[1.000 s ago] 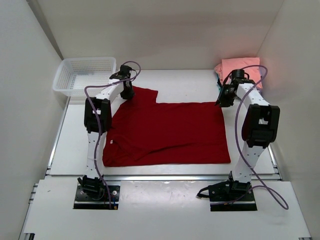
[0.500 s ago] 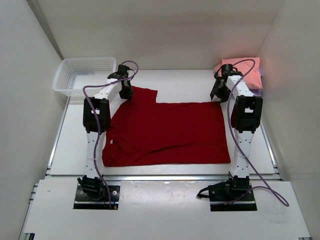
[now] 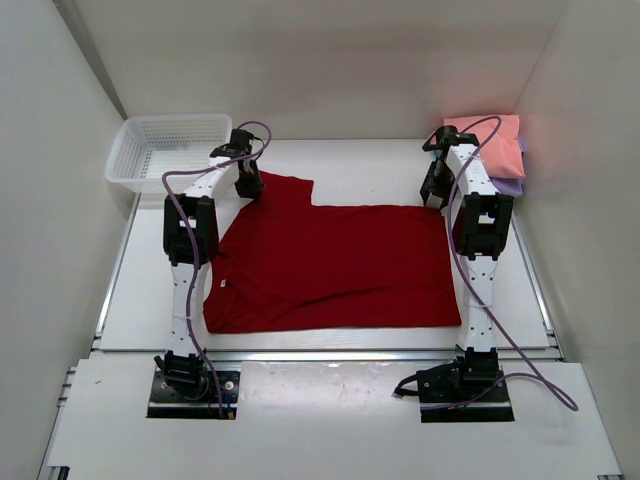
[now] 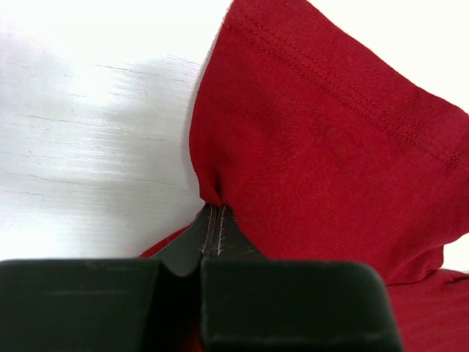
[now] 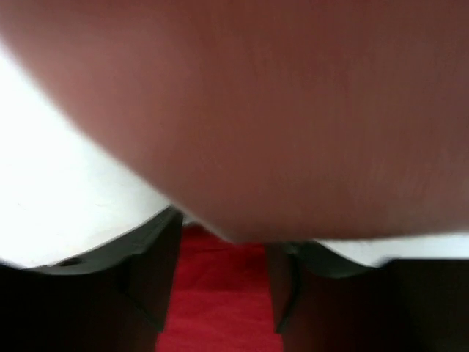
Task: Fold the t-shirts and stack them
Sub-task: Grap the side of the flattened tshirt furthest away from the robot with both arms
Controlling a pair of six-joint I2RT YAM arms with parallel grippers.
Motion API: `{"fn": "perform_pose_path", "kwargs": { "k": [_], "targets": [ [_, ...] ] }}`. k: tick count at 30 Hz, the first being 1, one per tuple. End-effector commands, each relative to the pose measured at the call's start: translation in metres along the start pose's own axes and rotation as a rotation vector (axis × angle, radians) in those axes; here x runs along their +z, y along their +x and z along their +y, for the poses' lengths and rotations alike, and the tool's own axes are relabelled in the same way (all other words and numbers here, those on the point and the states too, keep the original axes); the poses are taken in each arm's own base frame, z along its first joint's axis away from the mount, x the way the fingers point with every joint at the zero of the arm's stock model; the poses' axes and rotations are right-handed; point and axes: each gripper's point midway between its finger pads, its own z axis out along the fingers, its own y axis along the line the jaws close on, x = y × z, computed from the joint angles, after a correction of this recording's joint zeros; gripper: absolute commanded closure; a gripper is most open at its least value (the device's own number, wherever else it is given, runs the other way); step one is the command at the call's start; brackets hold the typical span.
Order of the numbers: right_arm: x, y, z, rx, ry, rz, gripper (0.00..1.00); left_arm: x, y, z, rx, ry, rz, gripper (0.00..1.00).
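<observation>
A dark red t-shirt (image 3: 335, 265) lies spread flat on the white table. My left gripper (image 3: 248, 186) is at the shirt's far left sleeve corner. In the left wrist view it (image 4: 212, 213) is shut on a pinched fold of the red cloth (image 4: 315, 139). My right gripper (image 3: 433, 192) is at the shirt's far right corner. In the right wrist view it (image 5: 220, 282) is open, with red cloth (image 5: 220, 308) showing between its fingers (image 5: 157, 271). A blurred reddish shape fills the top of that view. A folded salmon pink shirt (image 3: 490, 140) tops a stack at the far right, with a lavender edge (image 3: 512, 186) below it.
A white mesh basket (image 3: 165, 150) stands at the far left corner, close behind the left gripper. White walls close in the table on the left, far and right sides. The folded stack sits just behind the right arm.
The right arm has swung in and stretched out straighter, bringing its gripper slightly left onto the shirt's far right corner. The left gripper has stayed on the sleeve.
</observation>
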Motion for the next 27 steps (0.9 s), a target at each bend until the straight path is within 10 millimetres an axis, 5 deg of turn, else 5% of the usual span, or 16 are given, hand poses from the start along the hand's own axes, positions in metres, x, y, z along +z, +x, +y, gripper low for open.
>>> {"fn": "perform_pose_path", "kwargs": {
  "k": [1, 3, 5, 12, 16, 22, 27],
  "targets": [
    [-0.002, 0.016, -0.01, -0.007, 0.05, 0.063, 0.58, -0.016, -0.005, 0.014, -0.02, -0.025, -0.005, 1.0],
    [-0.003, 0.018, -0.007, -0.021, 0.048, 0.063, 0.88, -0.02, -0.01, 0.011, -0.022, -0.018, -0.018, 1.0],
    [-0.005, 0.018, -0.007, -0.021, 0.044, 0.065, 1.0, -0.022, -0.012, 0.013, -0.026, -0.015, -0.021, 1.0],
    [-0.033, -0.013, -0.009, -0.032, 0.005, -0.043, 1.0, -0.039, -0.021, 0.011, -0.039, 0.007, -0.049, 1.0],
    [-0.064, -0.029, -0.017, -0.043, 0.007, -0.114, 1.0, -0.056, -0.022, 0.013, -0.054, 0.022, -0.056, 1.0],
    [-0.104, -0.025, -0.032, -0.078, 0.017, -0.143, 1.0, -0.076, -0.024, 0.009, -0.072, 0.055, -0.073, 1.0],
    [-0.116, -0.01, -0.044, -0.094, 0.016, -0.133, 1.0, -0.087, -0.018, 0.001, -0.074, 0.086, -0.069, 1.0]
  ]
}}
